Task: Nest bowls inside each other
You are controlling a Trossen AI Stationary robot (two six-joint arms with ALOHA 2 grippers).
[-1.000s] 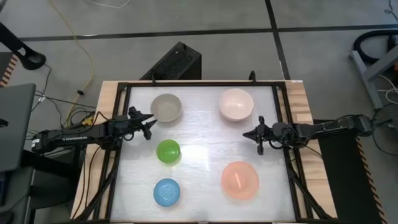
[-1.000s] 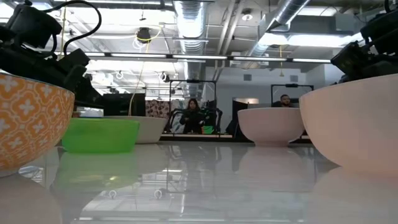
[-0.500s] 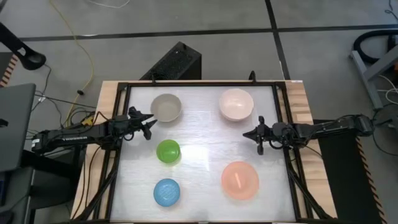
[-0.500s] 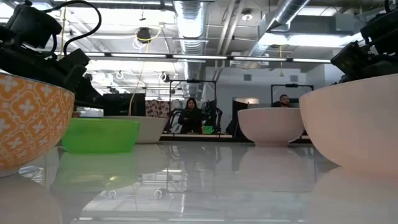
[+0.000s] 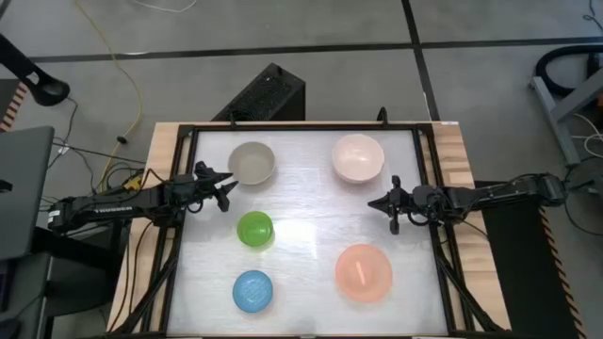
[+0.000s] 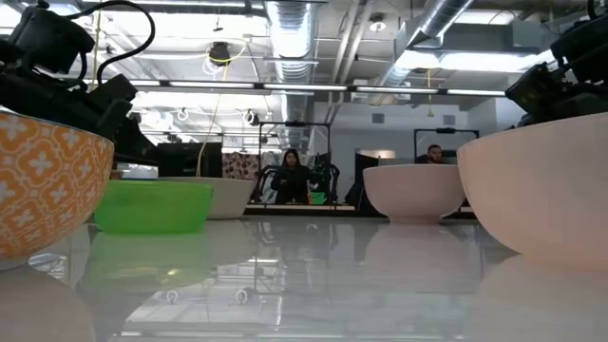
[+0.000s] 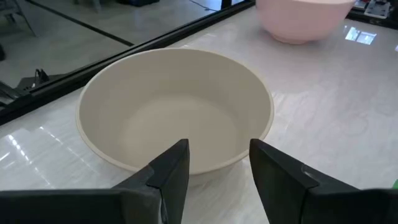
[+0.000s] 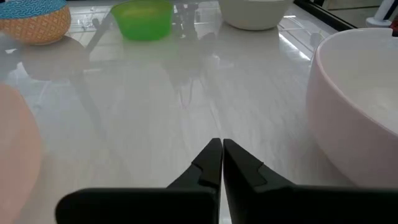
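Note:
Five bowls stand apart on their bases on the white table (image 5: 311, 226): a grey-beige bowl (image 5: 252, 163) far left, a cream-white bowl (image 5: 358, 157) far right, a green bowl (image 5: 254, 229) mid-left, a blue bowl (image 5: 252, 291) with an orange patterned outside (image 6: 38, 190) near left, and a salmon-pink bowl (image 5: 364, 273) near right. My left gripper (image 7: 217, 168) is open, just short of the grey-beige bowl (image 7: 177, 109), touching nothing. My right gripper (image 8: 221, 149) is shut and empty above the table, between the cream-white bowl (image 8: 360, 93) and the salmon-pink bowl (image 8: 15, 155).
A black frame (image 5: 188, 132) runs around the tabletop, with wooden edges outside it. Bare table lies in the middle between the bowls. A black box (image 5: 264, 94) stands on the floor beyond the far edge. People show far off in the room behind (image 6: 293, 171).

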